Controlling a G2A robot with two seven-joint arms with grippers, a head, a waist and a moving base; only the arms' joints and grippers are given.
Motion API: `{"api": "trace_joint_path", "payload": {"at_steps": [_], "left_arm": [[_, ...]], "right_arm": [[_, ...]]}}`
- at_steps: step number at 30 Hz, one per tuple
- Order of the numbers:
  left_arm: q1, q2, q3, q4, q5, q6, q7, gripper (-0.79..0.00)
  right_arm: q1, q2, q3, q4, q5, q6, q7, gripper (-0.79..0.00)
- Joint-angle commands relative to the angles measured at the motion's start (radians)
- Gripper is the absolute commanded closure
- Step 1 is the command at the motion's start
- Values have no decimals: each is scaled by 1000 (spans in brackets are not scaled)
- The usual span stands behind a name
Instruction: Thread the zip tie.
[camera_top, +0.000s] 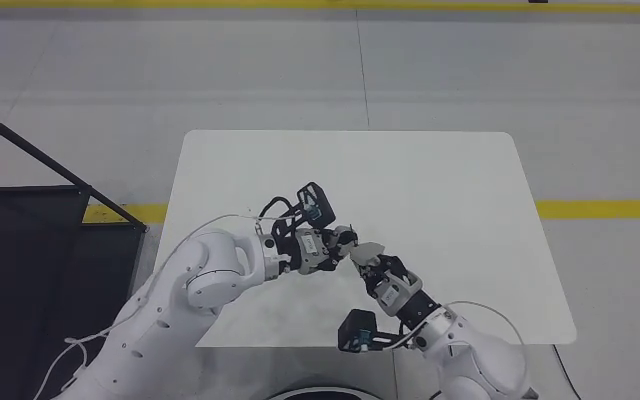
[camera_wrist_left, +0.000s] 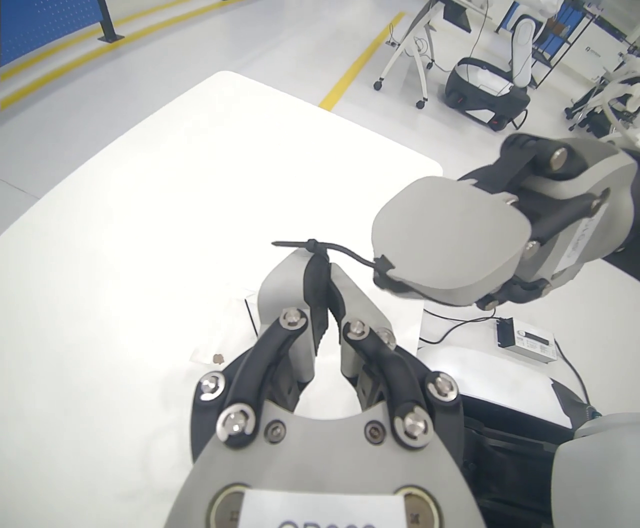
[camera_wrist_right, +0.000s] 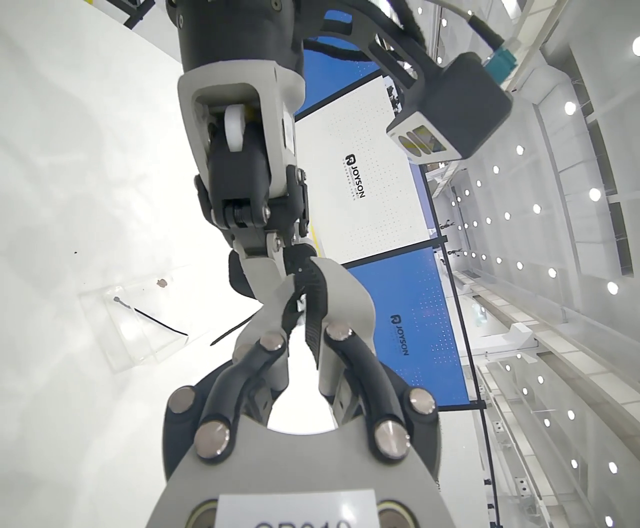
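Left wrist view: left hand (camera_wrist_left: 318, 280) pinches the zip tie (camera_wrist_left: 312, 245) at its head, right hand (camera_wrist_left: 386, 272) lets go of its strap nearby; best hold the head still and feed straight.

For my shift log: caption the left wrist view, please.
Left gripper pinches and right gripper lets go of the black zip tie above the white table.

The left arm (camera_top: 215, 270) extends from the lower left of the top view and the right arm (camera_top: 470, 350) from the lower right. The left gripper (camera_top: 345, 240) and right gripper (camera_top: 366, 256) meet tip to tip just below the frame's middle. The left has its fingers pinched together on the zip tie (camera_wrist_left: 345, 252); the right is opening to let it go.
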Motion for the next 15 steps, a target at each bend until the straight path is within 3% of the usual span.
{"api": "trace_joint_path", "payload": {"at_steps": [1,7,14,15], "left_arm": [[-4,-1,-7,12,-25,-5,7,0],[-15,-1,-28,40,-92,-27,15,0],[-20,-1,-37,56,-119,-47,15,0],[-19,-1,-38,56,-119,-46,15,0]], "right_arm": [[-9,2,14,1,16,6,-21,-403],[-53,9,65,31,129,5,-112,-523],[-28,3,111,137,456,-101,-87,-785],[-22,1,115,154,515,-116,-84,-785]]}}
